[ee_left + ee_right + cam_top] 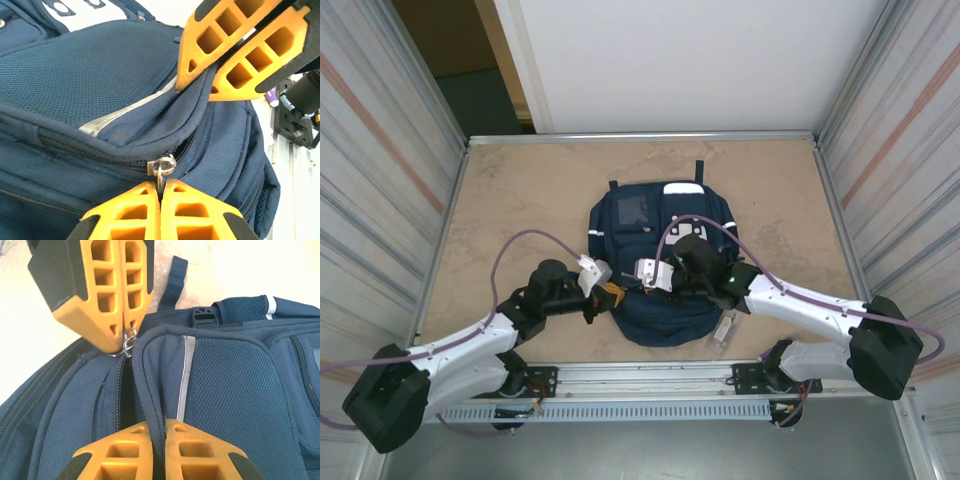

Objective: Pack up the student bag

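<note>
The student bag (665, 322), a navy backpack with thin grey strips, lies flat in the middle of the table. My left gripper (610, 292) is at its near left side. In the left wrist view it (160, 186) is shut on the metal ring of a zipper pull (162, 165) beside a partly open zip. My right gripper (165, 426) is shut on the piped edge of the bag's flap (150, 390) and holds that edge up. The two grippers are close together, and the left gripper (122, 337) shows in the right wrist view with the ring (129, 341) in its tips.
A small pale tube-like item (723, 328) lies on the table by the bag's near right corner. A metal rail (650, 380) runs along the near edge. Corrugated walls close in both sides of the tan tabletop (520, 200).
</note>
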Tool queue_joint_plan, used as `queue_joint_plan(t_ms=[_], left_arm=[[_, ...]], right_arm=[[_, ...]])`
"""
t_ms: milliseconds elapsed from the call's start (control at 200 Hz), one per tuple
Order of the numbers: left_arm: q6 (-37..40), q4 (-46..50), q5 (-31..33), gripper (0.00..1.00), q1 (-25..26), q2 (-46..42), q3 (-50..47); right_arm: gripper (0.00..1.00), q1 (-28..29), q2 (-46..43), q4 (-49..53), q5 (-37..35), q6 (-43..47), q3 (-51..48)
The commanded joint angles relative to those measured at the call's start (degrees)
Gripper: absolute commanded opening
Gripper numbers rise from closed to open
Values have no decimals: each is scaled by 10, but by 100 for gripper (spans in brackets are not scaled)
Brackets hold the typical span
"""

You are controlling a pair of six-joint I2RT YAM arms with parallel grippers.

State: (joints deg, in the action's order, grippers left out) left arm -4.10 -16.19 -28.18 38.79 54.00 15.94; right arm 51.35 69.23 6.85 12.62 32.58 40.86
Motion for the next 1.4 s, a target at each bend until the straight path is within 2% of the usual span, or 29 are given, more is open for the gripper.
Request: queue_joint_plan(t_ms=[0,85,236,486,661,737,827,857,927,997,1052,1097,1208,1313,1398], left_arm=[[47,64,57,0,-24,-26,18],[33,26,89,0,-49,-17,3],[5,-2,88,0,-100,55,17],[-17,24,99,0,-103,187,102],[-32,58,141,0,-112,223,128],[-31,73,155,9,-115,221,131],[-29,69,157,24,-115,215,124],[-23,71,154,26,-115,212,124],[5,76,129,31,-115,194,123],[39,61,95,48,-115,163,109],[80,22,53,56,-114,137,92],[121,2,22,58,-115,118,87],[201,11,-4,60,-115,85,108],[295,28,-80,63,-115,81,136],[321,19,-113,64,-115,96,152]], right_arm=[[0,-4,-26,14,-6,0,-16],[0,-1,-33,19,7,3,-16],[0,0,-29,12,35,12,-15],[0,24,-2,22,44,27,0],[0,28,-15,10,20,4,11],[0,20,-21,12,10,-2,23],[0,8,-28,22,-1,-7,46],[0,0,-29,21,4,-11,50],[0,-28,-22,15,23,-24,61],[1,-54,-4,33,42,-39,85],[2,-70,12,60,61,-44,108],[3,-78,22,75,72,-44,119],[5,-92,41,105,117,-42,146],[6,-101,53,122,143,-53,164],[6,-109,61,121,162,-70,165]])
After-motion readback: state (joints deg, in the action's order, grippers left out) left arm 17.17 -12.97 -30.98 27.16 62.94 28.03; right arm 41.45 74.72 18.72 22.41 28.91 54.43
